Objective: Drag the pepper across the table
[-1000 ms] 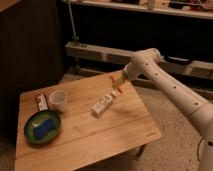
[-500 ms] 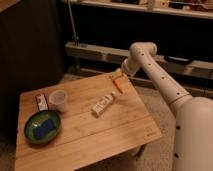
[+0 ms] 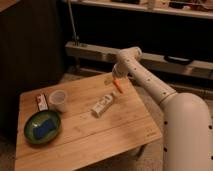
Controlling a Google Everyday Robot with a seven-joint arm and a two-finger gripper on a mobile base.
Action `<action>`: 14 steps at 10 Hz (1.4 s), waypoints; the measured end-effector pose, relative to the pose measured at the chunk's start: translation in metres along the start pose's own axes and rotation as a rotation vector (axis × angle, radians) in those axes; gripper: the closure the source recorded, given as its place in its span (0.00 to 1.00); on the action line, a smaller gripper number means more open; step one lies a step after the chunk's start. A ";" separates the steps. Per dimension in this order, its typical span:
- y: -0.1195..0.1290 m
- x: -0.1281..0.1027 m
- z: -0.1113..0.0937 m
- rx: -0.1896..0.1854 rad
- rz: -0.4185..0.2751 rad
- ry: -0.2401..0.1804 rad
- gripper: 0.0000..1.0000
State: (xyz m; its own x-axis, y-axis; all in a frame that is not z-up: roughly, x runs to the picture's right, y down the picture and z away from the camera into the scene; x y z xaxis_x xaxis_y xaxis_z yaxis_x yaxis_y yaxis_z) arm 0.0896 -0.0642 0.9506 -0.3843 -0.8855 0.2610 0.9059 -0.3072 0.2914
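Gripper (image 3: 112, 80): low at the far edge of the table (image 3: 100, 135); grip state cannot be told.
Pepper (image 3: 118, 86): on the tabletop just under it, beyond the white tube (image 3: 102, 106) (contact unclear).
Placement rationale: a low wrist probably suits sliding, not lifting.

We see an orange-red pepper (image 3: 118, 86) on the pale, plank-striped bench (image 3: 100, 142), beside the hand (image 3: 111, 78) of the white arm (image 3: 150, 86) at the far edge. A green bowl (image 3: 27, 129) holds a blue sponge (image 3: 44, 129); the labelled tube (image 3: 102, 106) is white.
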 end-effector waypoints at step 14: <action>0.014 0.011 0.079 0.019 0.008 0.037 0.53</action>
State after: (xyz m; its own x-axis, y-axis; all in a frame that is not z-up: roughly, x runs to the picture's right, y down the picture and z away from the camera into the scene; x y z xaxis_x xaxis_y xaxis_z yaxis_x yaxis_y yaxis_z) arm 0.0842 -0.0507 1.0303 -0.3698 -0.9004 0.2291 0.9053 -0.2937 0.3070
